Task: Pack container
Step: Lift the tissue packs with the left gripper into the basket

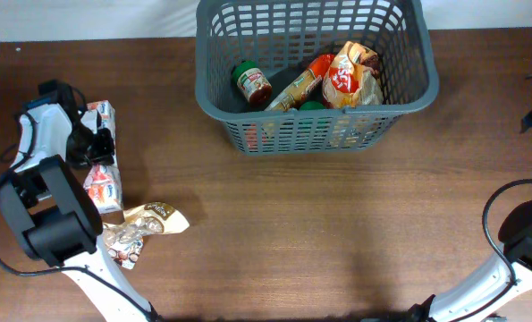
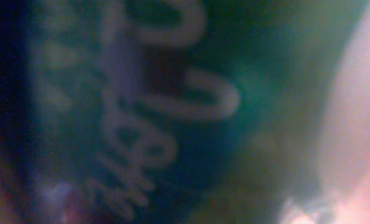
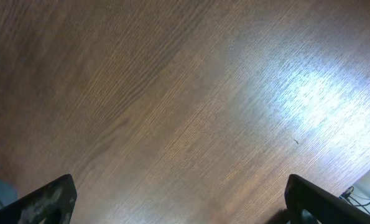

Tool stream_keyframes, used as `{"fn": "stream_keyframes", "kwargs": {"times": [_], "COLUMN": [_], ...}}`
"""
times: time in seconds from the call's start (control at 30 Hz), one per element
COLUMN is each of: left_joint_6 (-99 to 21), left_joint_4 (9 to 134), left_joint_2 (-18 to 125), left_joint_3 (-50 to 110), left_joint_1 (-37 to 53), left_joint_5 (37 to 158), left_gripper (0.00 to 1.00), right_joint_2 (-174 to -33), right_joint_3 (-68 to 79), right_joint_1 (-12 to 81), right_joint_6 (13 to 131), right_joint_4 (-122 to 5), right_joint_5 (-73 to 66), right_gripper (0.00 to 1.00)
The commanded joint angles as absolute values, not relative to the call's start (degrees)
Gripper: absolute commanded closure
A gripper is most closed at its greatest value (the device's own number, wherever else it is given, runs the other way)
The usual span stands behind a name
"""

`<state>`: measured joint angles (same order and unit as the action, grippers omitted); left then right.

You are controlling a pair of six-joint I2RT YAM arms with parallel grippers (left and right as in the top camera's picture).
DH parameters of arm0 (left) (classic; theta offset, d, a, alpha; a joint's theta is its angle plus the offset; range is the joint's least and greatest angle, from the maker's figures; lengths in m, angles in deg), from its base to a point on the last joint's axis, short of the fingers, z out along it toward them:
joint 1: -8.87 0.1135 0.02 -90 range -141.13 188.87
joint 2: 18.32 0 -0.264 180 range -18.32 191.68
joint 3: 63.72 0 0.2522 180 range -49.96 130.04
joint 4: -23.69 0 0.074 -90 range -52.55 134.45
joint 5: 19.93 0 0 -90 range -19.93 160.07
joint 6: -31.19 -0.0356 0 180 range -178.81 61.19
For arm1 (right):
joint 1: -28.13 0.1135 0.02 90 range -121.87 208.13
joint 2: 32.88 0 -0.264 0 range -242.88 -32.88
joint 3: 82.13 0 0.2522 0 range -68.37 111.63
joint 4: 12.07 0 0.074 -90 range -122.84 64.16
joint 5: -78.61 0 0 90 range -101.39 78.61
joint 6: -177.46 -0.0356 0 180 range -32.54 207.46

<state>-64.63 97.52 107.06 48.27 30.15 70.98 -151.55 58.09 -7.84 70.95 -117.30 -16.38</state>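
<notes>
- Brown wooden table (image 1: 292,233) lies under both my arms.
- Grey basket (image 1: 310,132) sits at its far edge, near the centre, holding a jar (image 1: 252,83), a bag (image 1: 350,82) and a long packet (image 1: 299,88).
- My left gripper (image 1: 100,148) hangs over cartons (image 1: 105,190) at the left. The wrist view is blurred, so I cannot tell how its jaws stand.
- My right gripper (image 3: 181,202) has its jaws spread wide above the wood.

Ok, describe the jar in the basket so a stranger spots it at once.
Find the grey slotted basket at the far edge of the table. Inside, near its left wall, is a small jar with a dark green lid and white label. Unlike the long orange packet and crinkly orange-and-white bag beside it, it is short and round.
</notes>
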Motion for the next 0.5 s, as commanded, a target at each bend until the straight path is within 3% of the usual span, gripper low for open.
{"fn": "stream_keyframes", "kwargs": {"times": [0.0, 0.2, 0.47], "left_joint_6": [-63.78, -63.23, -66.10], "left_joint_4": [97.94, 95.16, 86.26], "left_joint_2": [102.91, 92.38, 80.97], "left_joint_3": [58.57, 72.12, 75.99], "left_joint_1": [28.33, 24.33, 11.74], "left_joint_5": [72.25, 73.06, 90.39], "left_gripper": [0.98, 0.98, 0.98], "right_joint_2": [-151.31, -151.31, -151.31], "right_joint_3": [57.82, 57.82, 57.82], "right_joint_1": [-7.95, -7.95, -7.95], "right_joint_6": [70.44, 70.44, 70.44], "right_joint_4": [-117.30, -117.30, -117.30], "right_joint_5": [-16.47, -16.47, -16.47], "right_gripper": [0.01, 0.01, 0.01]}}
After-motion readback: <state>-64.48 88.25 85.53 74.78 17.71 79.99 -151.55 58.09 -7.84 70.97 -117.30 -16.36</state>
